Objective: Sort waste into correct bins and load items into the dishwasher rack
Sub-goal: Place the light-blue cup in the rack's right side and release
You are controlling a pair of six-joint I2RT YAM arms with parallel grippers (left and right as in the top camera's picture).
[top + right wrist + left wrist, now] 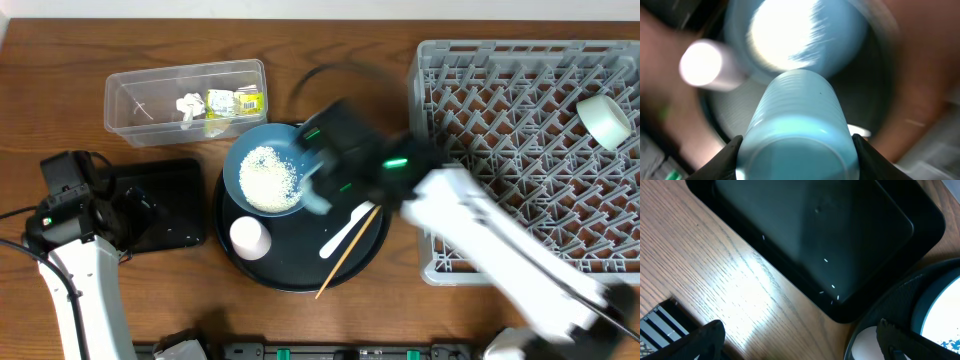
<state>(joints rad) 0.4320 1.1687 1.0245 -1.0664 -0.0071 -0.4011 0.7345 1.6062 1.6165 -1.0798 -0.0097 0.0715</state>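
My right gripper (797, 146) is shut on the pale-blue cup (797, 110) and holds it over the large round black tray; the arm is motion-blurred in the overhead view (320, 192). The dark-blue dish (262, 168) on that tray carries the heap of rice (268, 178). The white cup (249, 237), white spoon (345, 230) and chopstick (348, 250) also lie on the tray. My left gripper (800, 332) is open and empty above the wood, beside the shallow black tray (805, 235). The clear tub (130, 100) holds the wrapper (234, 101) and the tissue (190, 106). The mint-green cup (605, 120) lies in the grey rack (500, 100).
The large round black tray (370, 262) sits between the shallow black tray (170, 205) and the rack. A few rice grains lie in the shallow black tray (826, 260). The left arm's forearm is at the left edge.
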